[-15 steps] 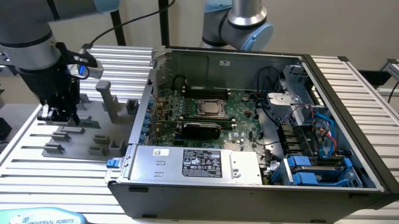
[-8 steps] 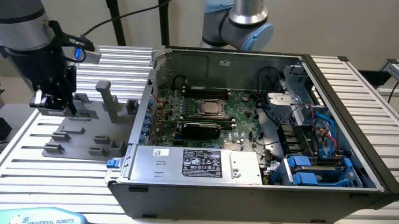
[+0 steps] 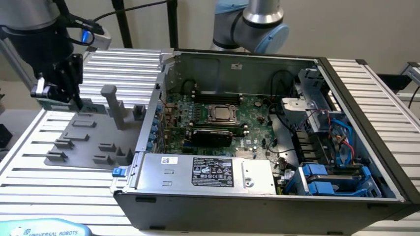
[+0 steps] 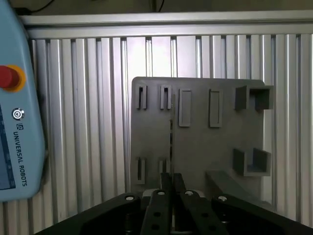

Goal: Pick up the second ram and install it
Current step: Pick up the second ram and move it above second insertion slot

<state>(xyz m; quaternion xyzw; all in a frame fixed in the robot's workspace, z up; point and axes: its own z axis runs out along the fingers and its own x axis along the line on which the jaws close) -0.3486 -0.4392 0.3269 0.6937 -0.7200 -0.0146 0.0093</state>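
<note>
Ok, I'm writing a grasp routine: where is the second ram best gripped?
Pinch its two flat faces across the upper long edge, coming straight down from above. The second ram hangs on edge in the gripper above the grey fixture, showing as a thin line from above, with its lower edge free. The gripper is shut on it that way.

The desk (image 4: 88,122) is showing silver ribbed stripes, the holder plate (image 4: 205,142) plain grey, the end effector (image 4: 171,177) black, the second ram (image 4: 171,128) a dark edge.
</note>
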